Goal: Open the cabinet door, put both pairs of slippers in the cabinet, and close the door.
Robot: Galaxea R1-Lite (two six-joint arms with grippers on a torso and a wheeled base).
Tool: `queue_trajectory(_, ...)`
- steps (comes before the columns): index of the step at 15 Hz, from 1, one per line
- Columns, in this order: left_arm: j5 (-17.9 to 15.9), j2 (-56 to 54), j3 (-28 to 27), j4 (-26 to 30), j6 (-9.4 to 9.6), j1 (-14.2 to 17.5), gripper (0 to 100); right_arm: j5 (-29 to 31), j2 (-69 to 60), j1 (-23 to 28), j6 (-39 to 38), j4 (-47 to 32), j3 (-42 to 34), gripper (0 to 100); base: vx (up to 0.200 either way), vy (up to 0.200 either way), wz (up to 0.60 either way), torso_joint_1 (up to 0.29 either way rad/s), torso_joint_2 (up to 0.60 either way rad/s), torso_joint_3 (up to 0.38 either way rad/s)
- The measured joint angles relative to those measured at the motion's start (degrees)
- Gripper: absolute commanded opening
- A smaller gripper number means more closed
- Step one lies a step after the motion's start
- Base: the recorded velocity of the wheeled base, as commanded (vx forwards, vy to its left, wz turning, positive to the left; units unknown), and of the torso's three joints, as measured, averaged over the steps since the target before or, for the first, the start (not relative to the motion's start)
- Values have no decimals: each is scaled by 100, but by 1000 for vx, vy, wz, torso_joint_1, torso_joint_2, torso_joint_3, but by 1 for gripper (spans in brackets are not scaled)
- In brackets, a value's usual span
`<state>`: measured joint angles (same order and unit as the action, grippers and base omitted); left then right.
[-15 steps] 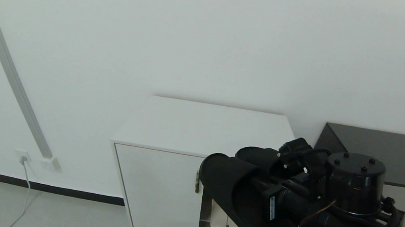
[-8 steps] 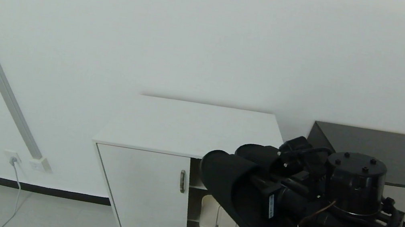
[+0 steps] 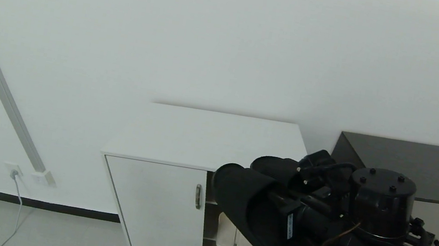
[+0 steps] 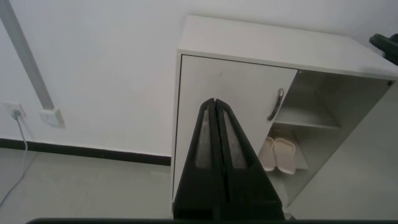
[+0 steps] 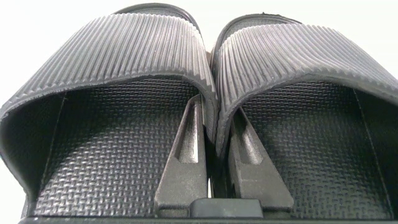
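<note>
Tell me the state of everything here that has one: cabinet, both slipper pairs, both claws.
white cabinet: right side open, left door shut.
pair of white slippers: inside the cabinet, side by side.
pair of black ribbed slippers: held up, outside the cabinet.
right claw: shut on the black pair.
left claw: shut, empty.

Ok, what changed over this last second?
The head camera shifted first, so the cabinet only seems to slide left. Then the right end effector, shut on the black slippers, eased slightly left toward the cabinet's open side. Unchanged: that grip, and the white slippers low inside the cabinet.
</note>
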<state>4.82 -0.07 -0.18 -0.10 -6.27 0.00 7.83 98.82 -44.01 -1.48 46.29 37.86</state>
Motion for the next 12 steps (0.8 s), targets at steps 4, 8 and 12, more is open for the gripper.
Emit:
queue_trajectory(4,0,0,0,0,2,0,0,5,2,-17,-2,-4,-20,0,0,0,0,0,0,0)
queue_trajectory(8,0,0,0,0,-2,0,0,-39,2,-28,-2,2,-60,0,0,0,0,-63,135,77)
queue_trajectory(12,0,0,5,2,-2,0,0,-39,2,-50,-2,-1,-94,0,0,0,0,-160,373,208)
